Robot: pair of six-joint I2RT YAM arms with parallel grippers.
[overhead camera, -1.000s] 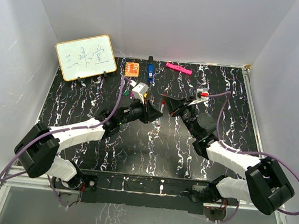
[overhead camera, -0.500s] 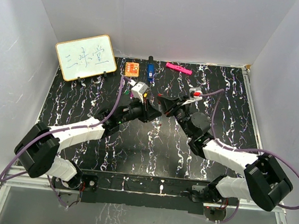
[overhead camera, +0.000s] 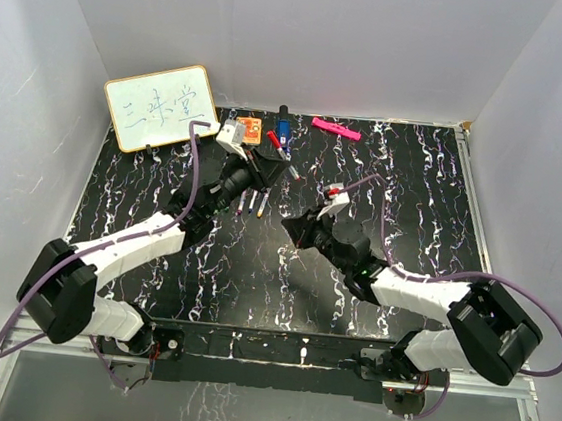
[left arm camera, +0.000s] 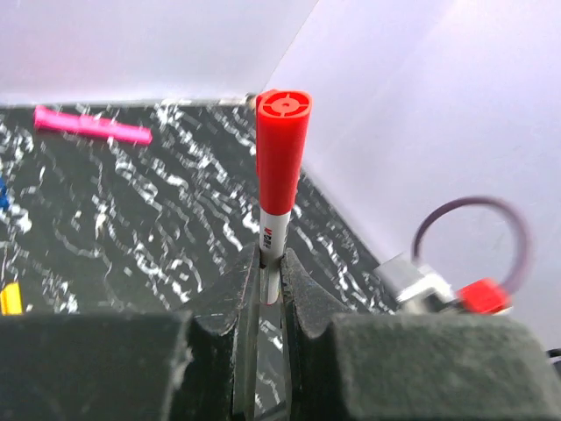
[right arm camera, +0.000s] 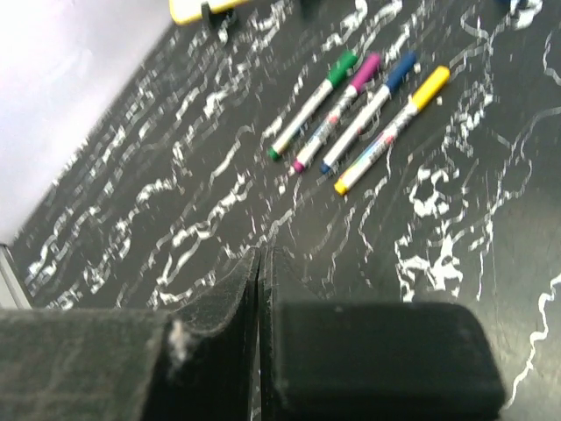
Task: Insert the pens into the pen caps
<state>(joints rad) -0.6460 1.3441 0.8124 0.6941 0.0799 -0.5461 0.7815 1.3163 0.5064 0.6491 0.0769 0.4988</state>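
Although the black, white-veined marble-pattern tabletop (overhead camera: 414,184) carries other items, only the pens matter here. Reaching toward the far edge, the left gripper (left arm camera: 270,263), a black two-finger pincer, is nearly shut and clamped on the white barrel of the red-capped marker pen (left arm camera: 282,149). That pen's long axis runs crosswise to the fingers. At mid-table the right gripper (right arm camera: 260,263) is fully closed and empty. The row of four capped white pens (right arm camera: 364,114) (green, purple, blue, yellow caps) lies parallel, just on the near side of the left gripper. Judgement: left arm nearer; fifth pen goes alongside.

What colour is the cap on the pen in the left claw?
Red cap, clearest in the left wrist view, on the pen the left claw pinches.
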